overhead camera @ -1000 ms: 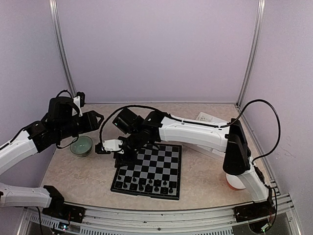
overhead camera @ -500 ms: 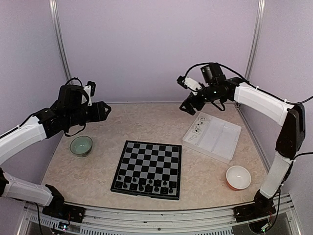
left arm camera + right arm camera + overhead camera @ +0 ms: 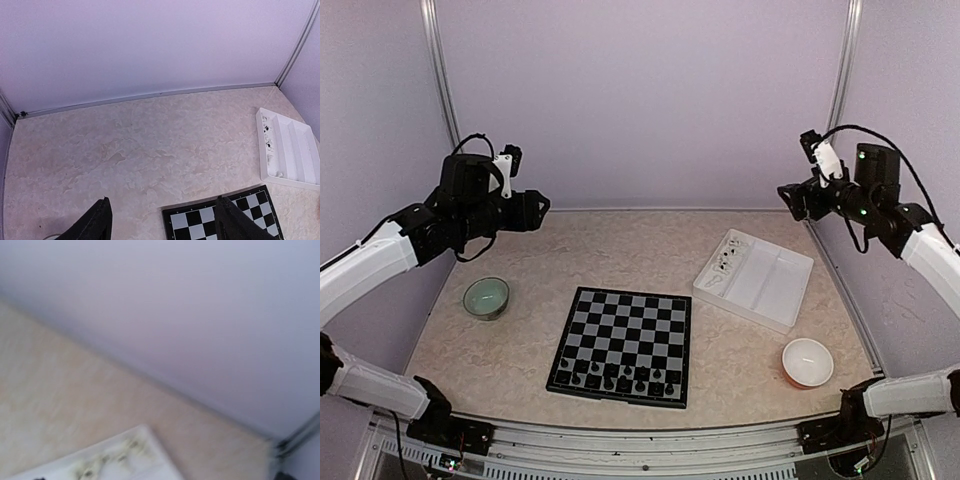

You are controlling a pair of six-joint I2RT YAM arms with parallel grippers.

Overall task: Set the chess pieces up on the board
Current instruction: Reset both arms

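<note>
The board (image 3: pixel 638 325) lies flat in the middle of the table. Several black chess pieces (image 3: pixel 620 378) stand in its two nearest rows. My left gripper (image 3: pixel 535 210) hangs high over the table's left side, behind the board. In the left wrist view this left gripper (image 3: pixel 162 200) is open, with bare table between its fingers and the board's corner (image 3: pixel 200 225) below. My right gripper (image 3: pixel 790 200) is raised at the far right, above the tray's back end. Its wrist view is blurred; only dark tips show at the bottom corners, set wide apart, with nothing held.
A white compartment tray (image 3: pixel 770 285) sits right of the board, with a few small pieces (image 3: pixel 725 262) in its left end. It also shows as the tray (image 3: pixel 295 155) and the tray (image 3: pixel 145 462) in the wrist views. A green bowl (image 3: pixel 486 297) stands left; an orange-and-white bowl (image 3: pixel 807 362) front right.
My right arm has swung up from the board's left edge, past the tray, to the far right, and its jaws have opened. My left gripper has risen slightly and opened wider.
</note>
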